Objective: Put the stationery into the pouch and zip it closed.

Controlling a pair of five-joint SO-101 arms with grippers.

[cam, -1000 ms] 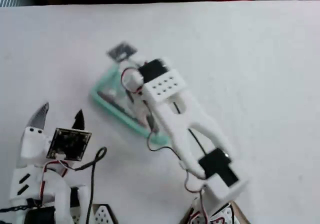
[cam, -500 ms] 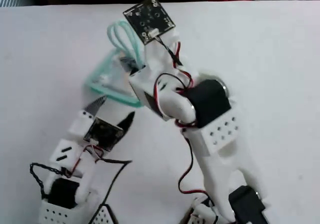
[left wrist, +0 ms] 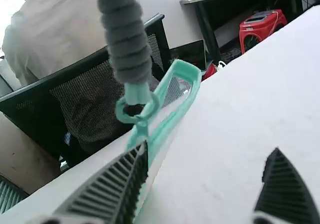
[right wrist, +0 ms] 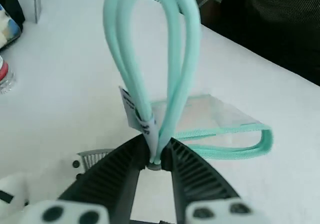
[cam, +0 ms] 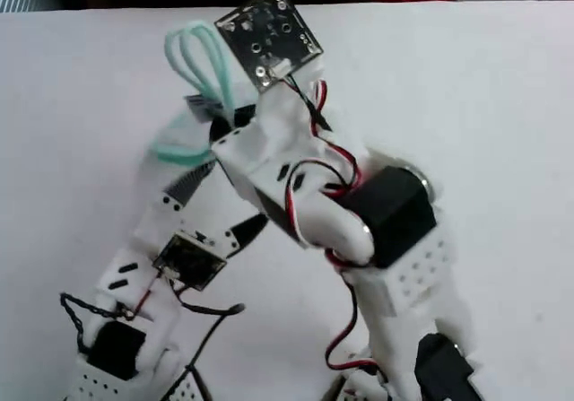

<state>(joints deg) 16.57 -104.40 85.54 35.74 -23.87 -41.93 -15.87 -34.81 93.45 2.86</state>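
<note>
The pouch (right wrist: 225, 129) is clear plastic with a mint-green edge (cam: 175, 152). It hangs tilted from its green cord loop (right wrist: 150, 58), one end off the table. My right gripper (right wrist: 160, 156) is shut on the base of that loop (cam: 199, 56), beside a small white tag. My left gripper (left wrist: 210, 148) is open low over the table right by the pouch. Its ribbed finger (left wrist: 117, 189) sits against the pouch's green edge (left wrist: 175, 96) and zip pull. Its black finger (left wrist: 280, 184) stands apart over bare table. I cannot tell what is inside the pouch.
The white table (cam: 484, 87) stretches free to the right and far side. The right arm's body (cam: 386, 222) crosses the middle, close beside the left arm (cam: 152, 266). A few small items (right wrist: 5, 58) lie off at one side of the table.
My right arm has raised the pouch by its loop, tipping it up off the table. My left arm has swung in from the near left until its open gripper is at the pouch.
</note>
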